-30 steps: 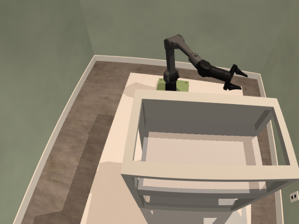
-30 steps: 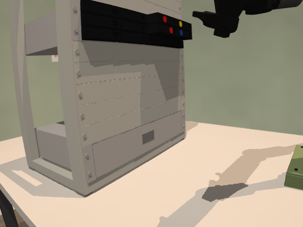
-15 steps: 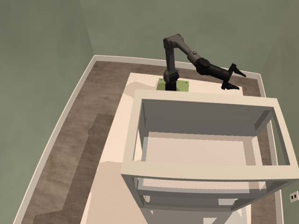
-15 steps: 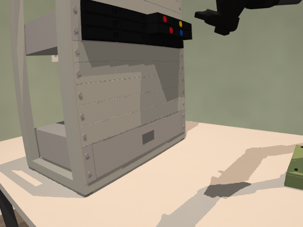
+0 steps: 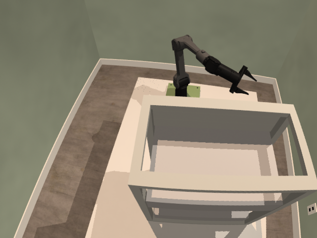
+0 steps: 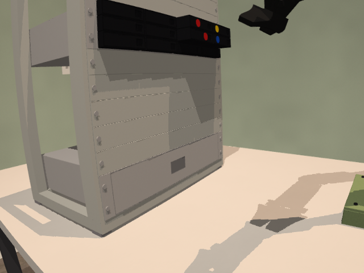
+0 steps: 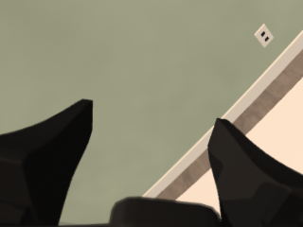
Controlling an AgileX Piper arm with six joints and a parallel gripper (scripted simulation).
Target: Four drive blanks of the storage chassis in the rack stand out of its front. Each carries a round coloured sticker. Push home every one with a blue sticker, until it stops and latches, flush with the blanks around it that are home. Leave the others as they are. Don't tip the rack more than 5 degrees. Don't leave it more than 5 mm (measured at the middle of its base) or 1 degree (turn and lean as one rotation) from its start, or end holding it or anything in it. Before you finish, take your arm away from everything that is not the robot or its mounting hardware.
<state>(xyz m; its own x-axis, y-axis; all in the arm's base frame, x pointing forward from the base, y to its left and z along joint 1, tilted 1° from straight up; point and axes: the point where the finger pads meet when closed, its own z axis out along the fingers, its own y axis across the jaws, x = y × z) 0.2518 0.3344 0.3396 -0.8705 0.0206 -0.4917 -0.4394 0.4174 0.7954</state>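
Note:
The black storage chassis [image 6: 158, 29] sits near the top of the grey rack [image 6: 126, 117]. At its right end several blanks stand out. Two carry red stickers [image 6: 198, 23] [image 6: 205, 36], one a yellow sticker [image 6: 216, 28] and one a blue sticker [image 6: 218, 39], the lower right one. My gripper [image 5: 245, 83] is open and empty, in the air to the right of the chassis and apart from it; it also shows in the exterior view [image 6: 261, 19]. The wrist view shows its two fingers wide apart against the green wall.
The rack frame [image 5: 220, 143] stands on the pale table, seen from above and behind in the overhead view. The arm's green base plate [image 5: 183, 90] is beyond it and shows at the side view's right edge [image 6: 354, 204]. A wall socket [image 7: 263, 35] is on the wall.

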